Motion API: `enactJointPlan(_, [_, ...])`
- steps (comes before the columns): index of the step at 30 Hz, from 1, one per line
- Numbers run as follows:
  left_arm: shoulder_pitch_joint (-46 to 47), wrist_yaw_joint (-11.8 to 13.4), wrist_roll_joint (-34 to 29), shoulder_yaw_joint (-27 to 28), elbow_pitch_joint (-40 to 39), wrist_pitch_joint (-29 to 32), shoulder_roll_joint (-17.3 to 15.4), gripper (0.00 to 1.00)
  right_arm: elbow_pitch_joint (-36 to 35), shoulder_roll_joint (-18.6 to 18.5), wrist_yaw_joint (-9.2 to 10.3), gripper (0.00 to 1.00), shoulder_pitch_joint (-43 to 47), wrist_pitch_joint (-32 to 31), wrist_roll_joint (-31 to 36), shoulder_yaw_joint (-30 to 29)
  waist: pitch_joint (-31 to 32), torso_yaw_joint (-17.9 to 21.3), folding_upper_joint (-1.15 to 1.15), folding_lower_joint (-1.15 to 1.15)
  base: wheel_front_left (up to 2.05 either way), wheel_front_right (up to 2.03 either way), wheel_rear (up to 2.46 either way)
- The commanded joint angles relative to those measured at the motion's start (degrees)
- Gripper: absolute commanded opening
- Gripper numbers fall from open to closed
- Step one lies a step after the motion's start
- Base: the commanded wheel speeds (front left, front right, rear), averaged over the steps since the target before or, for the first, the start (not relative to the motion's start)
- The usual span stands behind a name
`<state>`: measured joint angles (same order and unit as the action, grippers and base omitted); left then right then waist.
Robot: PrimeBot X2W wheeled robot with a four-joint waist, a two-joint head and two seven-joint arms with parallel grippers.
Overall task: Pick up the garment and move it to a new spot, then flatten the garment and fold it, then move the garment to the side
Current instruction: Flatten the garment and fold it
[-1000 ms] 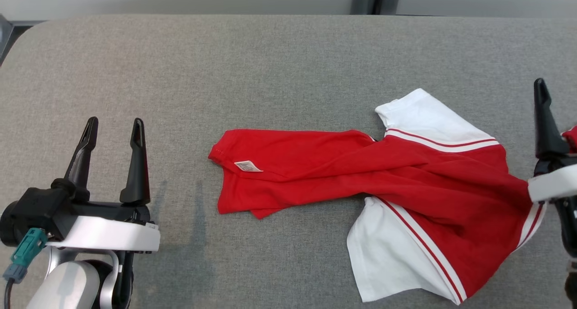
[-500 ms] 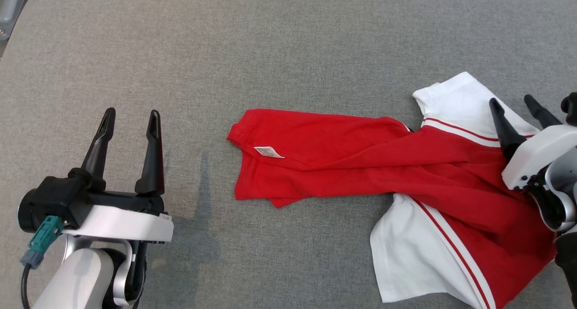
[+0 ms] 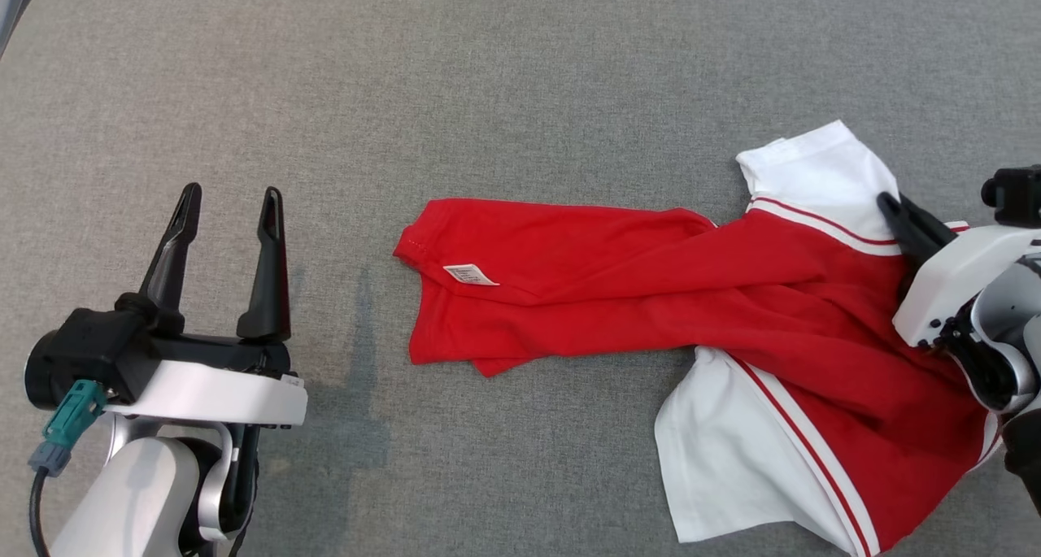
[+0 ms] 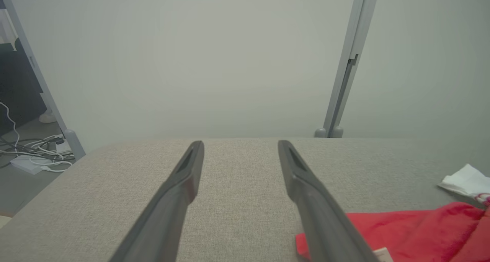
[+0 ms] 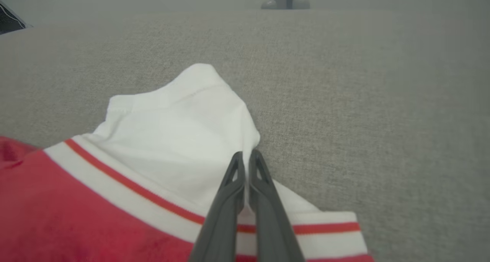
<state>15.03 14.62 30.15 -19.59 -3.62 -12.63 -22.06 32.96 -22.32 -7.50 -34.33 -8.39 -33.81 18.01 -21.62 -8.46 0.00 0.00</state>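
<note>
The right end effector (image 5: 247,155) has its two dark fingers pressed together on the edge of the garment (image 5: 115,200), at its upper white sleeve (image 5: 180,113). In the right wrist view a thin fold of white cloth is pinched between the tips. In the head view it sits at the right edge of the frame, fingers aimed to the upper left, and its pale wrist housing (image 3: 947,285) covers part of the red body. The left end effector (image 3: 230,195) stands at the lower left with its fingers spread wide around nothing, well apart from the garment

Everything lies on a grey fabric surface (image 3: 520,93). In the left wrist view a pale wall rises beyond its far edge, with a grey post (image 4: 344,63) at the upper right and loose cables (image 4: 30,155) on the floor at the far left

The garment's right side is hidden behind the right wrist and cut by the frame edge, and the lower white sleeve (image 3: 716,451) runs off the bottom. The print on the small white label (image 3: 470,275) is too small to read. The red body is creased and folded over itself, so front and back cannot be told apart

Its long axis runs left to right across the head view, dropping slightly to the lower right. The hem end with the label points left, and the sleeves splay toward the top and bottom at the right
</note>
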Motion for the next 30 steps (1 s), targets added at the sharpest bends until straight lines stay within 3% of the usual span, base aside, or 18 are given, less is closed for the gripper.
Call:
enactJointPlan(1, [0.78,0.16,0.27,0.43,-0.2,-0.24,-0.14,1.0,0.24,-1.12,0.0,0.0,-0.99,1.63,-0.32,0.09,0.14,0.15,0.0,0.0,0.0,0.0,0.0])
enactJointPlan(6, [-0.38,1.07,0.44,1.51,-0.72,-0.54,-0.72,1.0,-1.64,-1.87,0.0,0.0,-4.27,7.94,1.57,-1.22,0.71,1.22,0.0,0.0,0.0,0.0,0.0])
enactJointPlan(11, [-1.76,1.73,0.28,1.95,-1.63,-0.28,-1.53,1.0,-5.03,-0.38,-0.01,0.0,-5.11,13.42,6.75,-3.47,1.27,2.42,0.0,0.0,0.0,0.0,0.0])
enactJointPlan(16, [-2.22,2.34,0.3,2.09,-2.61,0.15,-1.92,1.0,-11.95,2.25,-0.01,0.0,1.76,14.6,13.53,-3.43,1.51,3.58,0.0,0.0,0.0,0.0,0.0])
enactJointPlan(21, [-2.83,2.77,0.34,2.02,-3.16,0.63,-2.25,1.0,-18.53,6.87,0.0,0.0,14.27,12.65,20.72,-4.85,1.86,4.63,0.0,0.0,0.0,0.0,0.0])
enactJointPlan(27, [-3.12,3.15,0.37,1.83,-3.64,1.25,-2.7,1.0,-20.58,11.71,-0.01,0.0,22.79,11.15,22.78,-6.69,2.33,5.42,0.0,0.0,0.0,0.0,0.0])
enactJointPlan(28, [-3.16,3.18,0.38,1.71,-3.72,1.28,-2.74,1.0,-20.79,12.49,-0.01,0.28,23.4,11.13,22.69,-7.01,2.44,5.47,0.0,0.0,0.0,0.0,0.0])
enactJointPlan(29, [-3.18,3.18,0.39,1.65,-3.77,1.42,-2.77,1.0,-21.09,13.29,-0.01,0.73,24.05,11.33,22.26,-7.37,2.56,5.5,0.0,0.0,0.0,0.0,0.0])
enactJointPlan(30, [-3.19,3.21,0.38,1.55,-3.77,1.48,-2.81,1.0,-21.46,13.91,-0.01,1.0,24.54,11.62,22.09,-7.65,2.68,5.53,0.0,0.0,0.0,0.0,0.0])
